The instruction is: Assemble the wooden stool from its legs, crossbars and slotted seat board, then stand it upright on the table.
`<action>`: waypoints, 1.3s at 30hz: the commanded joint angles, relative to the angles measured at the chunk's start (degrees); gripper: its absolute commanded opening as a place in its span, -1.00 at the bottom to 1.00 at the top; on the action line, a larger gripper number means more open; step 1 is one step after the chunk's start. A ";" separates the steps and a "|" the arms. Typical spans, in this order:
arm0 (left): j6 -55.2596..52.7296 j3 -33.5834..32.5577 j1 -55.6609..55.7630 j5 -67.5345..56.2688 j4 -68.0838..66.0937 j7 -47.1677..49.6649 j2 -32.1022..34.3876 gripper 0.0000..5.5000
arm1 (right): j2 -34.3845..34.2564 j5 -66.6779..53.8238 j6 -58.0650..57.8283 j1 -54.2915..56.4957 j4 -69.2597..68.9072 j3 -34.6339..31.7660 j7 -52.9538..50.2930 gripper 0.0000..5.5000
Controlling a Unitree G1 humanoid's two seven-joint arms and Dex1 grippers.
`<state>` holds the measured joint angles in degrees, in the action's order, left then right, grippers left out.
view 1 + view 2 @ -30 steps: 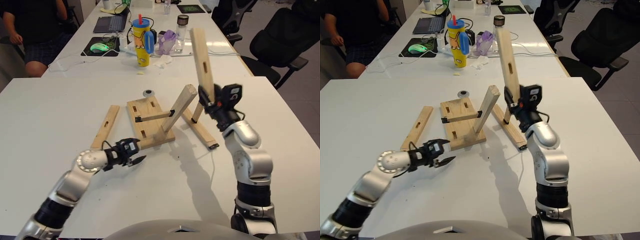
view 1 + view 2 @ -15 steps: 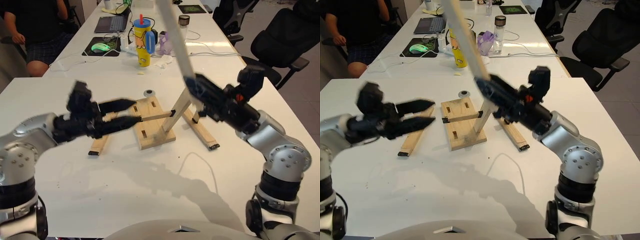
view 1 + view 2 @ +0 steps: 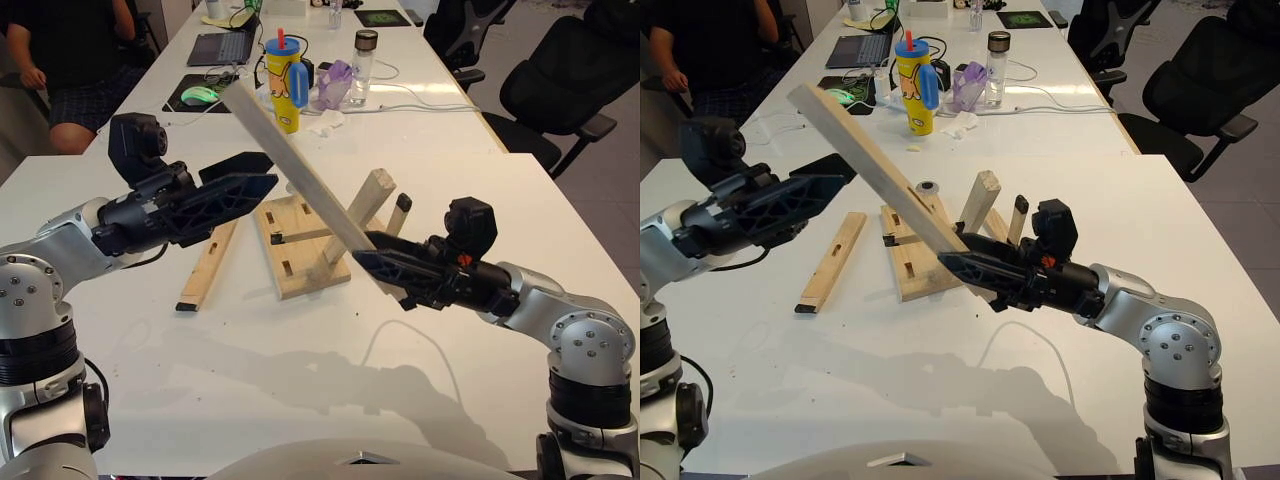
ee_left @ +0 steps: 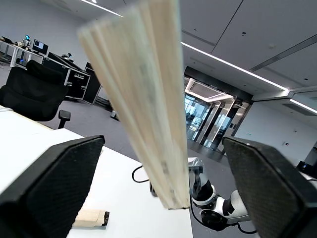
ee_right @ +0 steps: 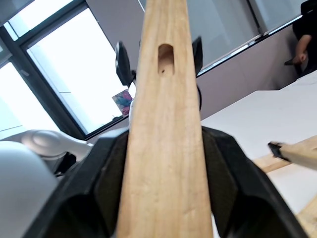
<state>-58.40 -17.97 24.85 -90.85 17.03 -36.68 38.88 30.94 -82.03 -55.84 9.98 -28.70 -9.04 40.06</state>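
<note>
Two claws are raised over the white tabletop [image 3: 300, 400], and one of them carries wood. The right claw [image 3: 378, 265] grips a long wooden leg [image 3: 300, 180] by its lower end, its two dark fingers pressed against opposite faces of the wood. That long wooden leg slants up and away toward the robot's left, crossing in the air above the seat board [image 3: 300, 278]. The right wrist view shows an oval slot [image 5: 166, 52] cut into its face.

The left claw [image 3: 271, 170] hangs in the air at the robot's left, close to the upper half of the slanting leg, with its fingers spread wide. In the left wrist view the leg's free end appears out ahead between the two spread fingers [image 4: 49, 188]. Whether wood and finger touch cannot be told.

The seat board lies flat near the middle of the tabletop, slots facing up. A second leg [image 3: 368, 200] rises tilted from its right side, leaning toward the right rear. A crossbar [image 3: 300, 236] runs level from that leg across the board and has a dark cap on its free end. Just right of the second leg a shorter bar [image 3: 399, 212] with a dark tip sticks up at a tilt; its lower end is hidden behind the right claw. A third leg [image 3: 208, 265] lies flat on the tabletop just left of the seat board, apart from it.

On the rear tabletop [image 3: 420, 120] stand a yellow cup [image 3: 283, 90] and a clear bottle [image 3: 362, 62].
</note>
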 commanded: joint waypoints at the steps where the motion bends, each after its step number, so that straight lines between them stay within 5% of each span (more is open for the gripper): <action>1: -1.19 0.94 1.83 -2.23 -0.65 0.93 1.30 0.55 | 1.89 -0.73 -0.88 -0.88 0.87 0.81 3.26 -0.25; 16: -4.92 2.75 1.32 -2.72 -1.02 -2.63 4.17 -0.23 | 4.32 1.48 -0.56 -3.44 -0.05 2.93 6.97 -0.25; 24: -6.12 4.40 -0.79 4.11 -1.31 -6.93 7.29 -0.23 | 3.84 5.97 0.95 -2.62 2.70 3.71 6.96 -0.25; 33: -5.81 1.43 -7.74 11.30 -1.93 -12.93 11.53 -0.24 | 4.38 14.64 4.92 -4.17 4.26 4.11 9.92 0.30; 39: -2.83 -2.48 -11.41 19.48 -6.63 -18.72 16.40 -0.24 | 2.13 34.70 15.31 -6.03 4.86 14.63 7.81 0.33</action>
<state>-63.10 -19.33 14.76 -75.41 11.72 -52.42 52.18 34.22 -55.29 -45.08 4.40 -24.29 0.66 49.24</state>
